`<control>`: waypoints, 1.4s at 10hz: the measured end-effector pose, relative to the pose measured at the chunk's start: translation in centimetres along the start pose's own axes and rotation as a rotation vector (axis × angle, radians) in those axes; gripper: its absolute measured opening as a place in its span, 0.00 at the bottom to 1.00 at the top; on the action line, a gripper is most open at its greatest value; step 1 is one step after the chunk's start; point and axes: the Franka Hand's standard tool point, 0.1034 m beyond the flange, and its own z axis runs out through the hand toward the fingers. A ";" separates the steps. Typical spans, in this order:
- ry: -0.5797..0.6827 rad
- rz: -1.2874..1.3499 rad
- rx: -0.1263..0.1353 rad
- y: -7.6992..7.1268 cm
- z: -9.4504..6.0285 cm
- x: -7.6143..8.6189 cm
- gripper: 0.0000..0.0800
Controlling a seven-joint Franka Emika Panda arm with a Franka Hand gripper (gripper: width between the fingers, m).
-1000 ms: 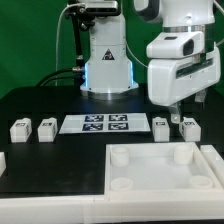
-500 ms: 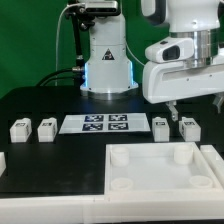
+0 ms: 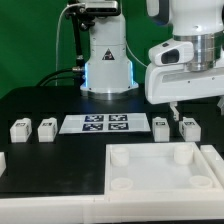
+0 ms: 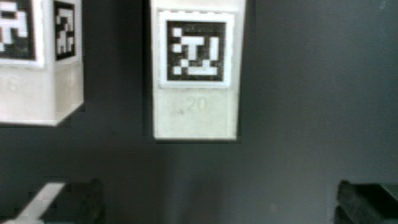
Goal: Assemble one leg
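Note:
Four small white legs with marker tags stand on the black table. Two are at the exterior view's left and two at its right. My gripper hangs above the right pair, its fingers apart and holding nothing. In the wrist view one leg lies centred ahead of the gripper, and a second leg is partly cut off at the edge. The dark fingertips show wide apart with bare table between them.
The marker board lies between the two leg pairs. A large white square tray-like piece with round sockets sits at the front. The robot base stands behind the marker board.
The arm has shifted slightly toward the exterior view's right and turned at the wrist above the right pair of legs. The legs have not moved.

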 end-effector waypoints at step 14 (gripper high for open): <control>-0.640 0.067 -0.047 -0.7 4.5 -2.2 0.81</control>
